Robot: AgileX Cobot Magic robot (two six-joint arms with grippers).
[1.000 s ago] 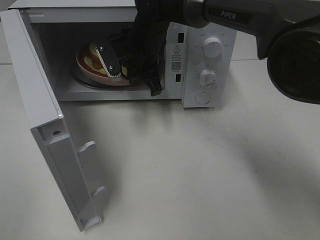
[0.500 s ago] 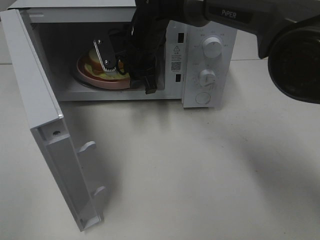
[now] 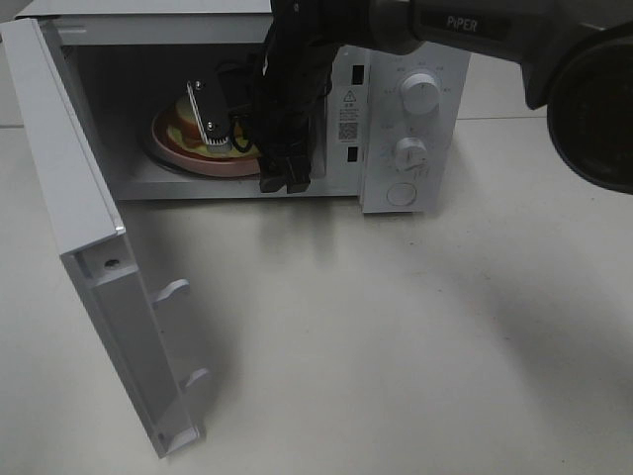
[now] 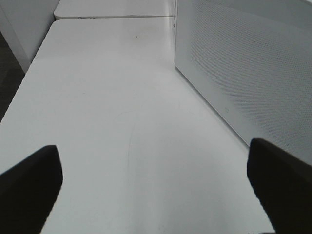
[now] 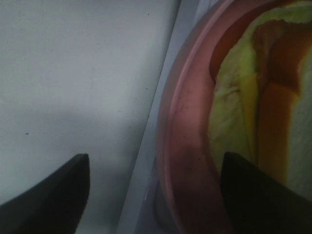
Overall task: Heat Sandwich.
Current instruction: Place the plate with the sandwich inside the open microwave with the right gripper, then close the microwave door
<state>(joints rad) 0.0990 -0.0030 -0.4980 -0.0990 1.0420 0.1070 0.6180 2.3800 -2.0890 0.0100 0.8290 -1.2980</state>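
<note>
Exterior high view shows you the small white-bread sandwich [image 3: 184, 122] with yellow-green filling lying on its round pink plate [image 3: 170, 150] inside the open white microwave oven [image 3: 410, 129]. Your right gripper [image 5: 155, 192] reaches into the cavity, its dark fingers spread with the plate's rim between them. Your left gripper [image 4: 156, 183] hangs over the white tabletop [image 4: 107, 97], fingers wide apart.
</note>
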